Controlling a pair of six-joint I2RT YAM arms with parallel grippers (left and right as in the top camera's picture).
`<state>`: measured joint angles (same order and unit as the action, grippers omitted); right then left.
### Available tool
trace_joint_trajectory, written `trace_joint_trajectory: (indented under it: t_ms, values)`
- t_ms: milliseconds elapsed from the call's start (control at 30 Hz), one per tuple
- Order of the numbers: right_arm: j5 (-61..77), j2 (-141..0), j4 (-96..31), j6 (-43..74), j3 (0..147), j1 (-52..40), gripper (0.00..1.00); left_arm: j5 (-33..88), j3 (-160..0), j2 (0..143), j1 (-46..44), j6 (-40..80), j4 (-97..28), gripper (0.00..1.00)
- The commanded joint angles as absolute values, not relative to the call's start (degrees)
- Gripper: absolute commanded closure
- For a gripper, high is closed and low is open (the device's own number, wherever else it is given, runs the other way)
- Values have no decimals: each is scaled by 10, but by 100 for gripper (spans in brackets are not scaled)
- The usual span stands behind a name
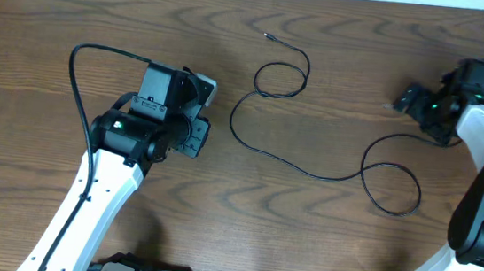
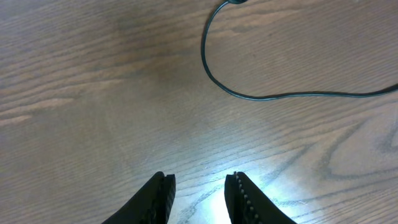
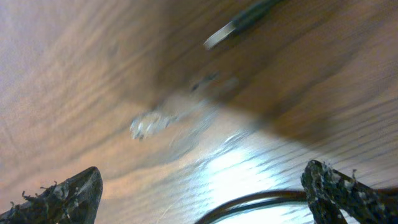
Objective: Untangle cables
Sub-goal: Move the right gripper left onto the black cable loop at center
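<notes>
Wooden table (image 1: 146,20), black cable (image 1: 318,175) (two loops) — loose

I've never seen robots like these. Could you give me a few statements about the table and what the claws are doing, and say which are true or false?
1. The left gripper holds the cable. False: its jaws stand apart with nothing between them, and the cable lies apart from it on the table.
2. The right gripper has its jaws wide open. True.
3. The cable lies dead straight. False: it curls into loops.
4. The table has a brown wood-grain top. True.
</notes>
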<state>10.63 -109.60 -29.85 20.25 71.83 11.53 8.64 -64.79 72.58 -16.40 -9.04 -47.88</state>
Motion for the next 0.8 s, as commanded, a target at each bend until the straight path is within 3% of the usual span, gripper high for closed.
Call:
trace_joint_trajectory:
  t_ms: [0,267,767]
  values:
    - [121,-1097,-311,117,718,67,1,84,-642,736,-164,-87,-481,66]
    - [208,-1097,-307,-38,718,-49,1,85,-642,769,-164,-87,-472,63]
    - [145,-1098,-144,-40,718,-214,15,135,-642,785,-165,-68,-472,64]
